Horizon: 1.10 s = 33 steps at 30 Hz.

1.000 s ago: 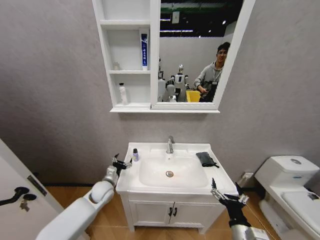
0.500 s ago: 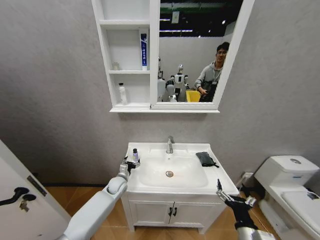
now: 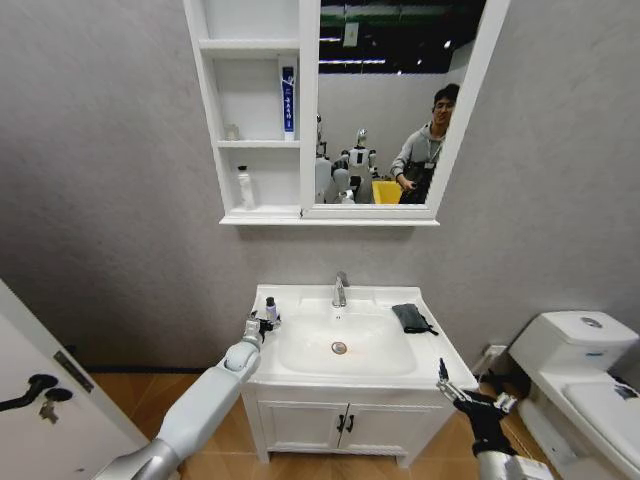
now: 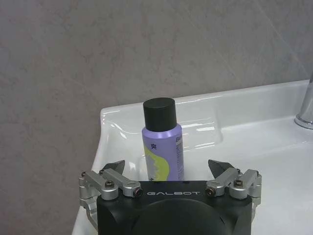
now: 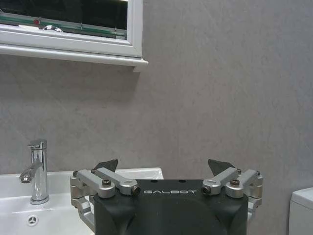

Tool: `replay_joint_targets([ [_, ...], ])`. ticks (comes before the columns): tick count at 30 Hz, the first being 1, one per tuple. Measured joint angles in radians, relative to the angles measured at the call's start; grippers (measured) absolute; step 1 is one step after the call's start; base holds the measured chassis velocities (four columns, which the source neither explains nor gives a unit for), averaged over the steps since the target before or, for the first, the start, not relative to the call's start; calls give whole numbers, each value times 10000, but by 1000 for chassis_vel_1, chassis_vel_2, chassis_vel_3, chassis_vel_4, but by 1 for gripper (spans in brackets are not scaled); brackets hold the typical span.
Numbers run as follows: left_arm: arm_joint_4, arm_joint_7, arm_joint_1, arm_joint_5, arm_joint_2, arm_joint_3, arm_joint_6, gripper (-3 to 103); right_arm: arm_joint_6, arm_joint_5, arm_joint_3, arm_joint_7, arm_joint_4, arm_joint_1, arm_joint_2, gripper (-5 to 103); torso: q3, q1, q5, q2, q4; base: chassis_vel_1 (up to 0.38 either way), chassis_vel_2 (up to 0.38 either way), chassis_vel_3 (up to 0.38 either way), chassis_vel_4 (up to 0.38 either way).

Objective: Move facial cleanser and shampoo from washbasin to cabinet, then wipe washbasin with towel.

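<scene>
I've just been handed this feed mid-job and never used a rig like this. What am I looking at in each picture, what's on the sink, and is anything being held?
The wide picture comes from the robot's head, looking at a bathroom wall. The other two come from cameras on its wrists; the black block with metal fingers at the bottom of each is that arm's own gripper.

The left gripper is at the left rim of the washbasin, open, with a small purple bottle standing between its fingers, not yet gripped. The right gripper waits open, low beside the washbasin's front right corner, holding nothing.

The dark towel lies on the right rim, beside the tap. Above hangs the cabinet, with a blue-labelled tube and a white bottle on its shelves.
</scene>
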Motion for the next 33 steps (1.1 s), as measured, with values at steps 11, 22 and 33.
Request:
replay_joint_targets([
  [11, 748, 489, -102, 457, -538, -329, -353, 64, 157, 14, -54, -161, -48, 45, -9, 100, 0, 0, 0, -1, 0, 0, 0, 0, 0],
  [22, 478, 553, -15, 458, -266, -375, -387, 42, 189, -5, -149, -183, -90, 105, 5, 100, 0, 0, -2, 0, -1, 0, 0, 0, 0],
  [33, -5001, -901, 151, -653, 2247, -561, 1456, 42, 110, 356, 407, -351, 6, -141, -407, 100, -1, -2, -2, 0, -3, 0, 0, 0, 0],
])
